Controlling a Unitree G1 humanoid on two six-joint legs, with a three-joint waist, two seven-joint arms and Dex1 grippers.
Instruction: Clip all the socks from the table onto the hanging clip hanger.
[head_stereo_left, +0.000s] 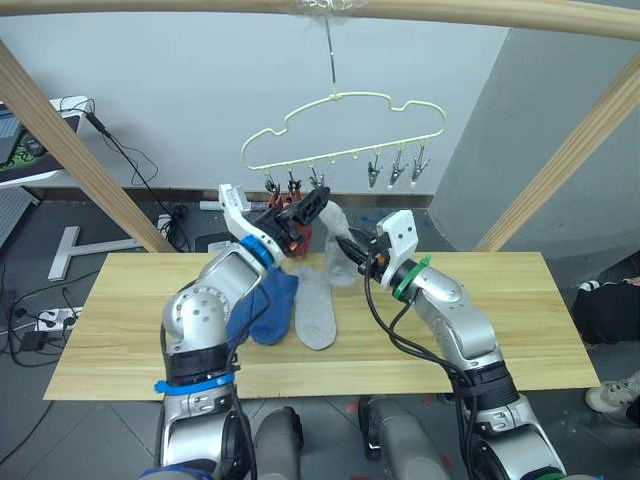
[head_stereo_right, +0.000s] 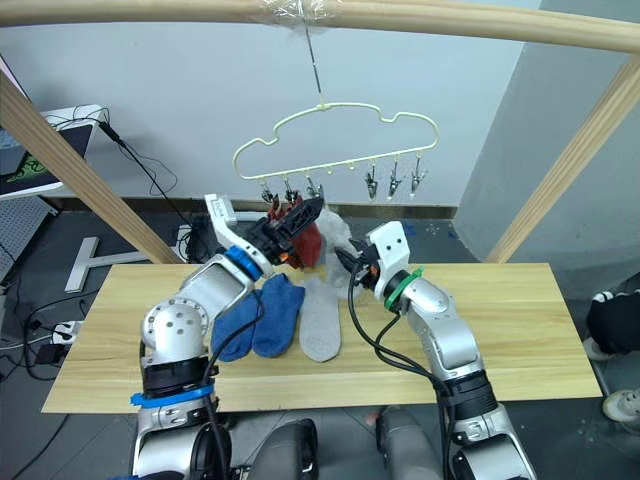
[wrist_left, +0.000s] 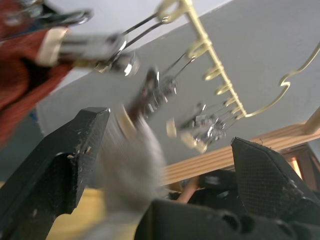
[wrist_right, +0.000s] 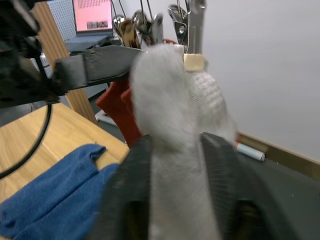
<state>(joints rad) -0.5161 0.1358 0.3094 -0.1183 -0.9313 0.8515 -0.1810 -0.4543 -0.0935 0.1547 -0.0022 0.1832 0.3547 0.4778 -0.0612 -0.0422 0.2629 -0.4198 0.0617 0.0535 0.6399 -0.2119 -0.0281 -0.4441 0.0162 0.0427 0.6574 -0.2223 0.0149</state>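
Your right gripper (wrist_right: 175, 165) is letting go of a light grey sock (wrist_right: 167, 100) now hanging from a clip of the clip hanger (head_stereo_left: 345, 130). Your left gripper (wrist_left: 165, 165) is hovering spread wide by those clips. Rust red socks (head_stereo_right: 305, 240) are seemingly hanging clipped already. Two blue socks (head_stereo_right: 260, 320) and another grey sock (head_stereo_left: 317, 315) are lying on the table (head_stereo_left: 520, 320). The laptop screen's (wrist_right: 92, 15) writing is unreadable.

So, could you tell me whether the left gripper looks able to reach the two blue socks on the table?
Probably yes: the left gripper is open and empty, and the blue socks lie uncovered below its arm.
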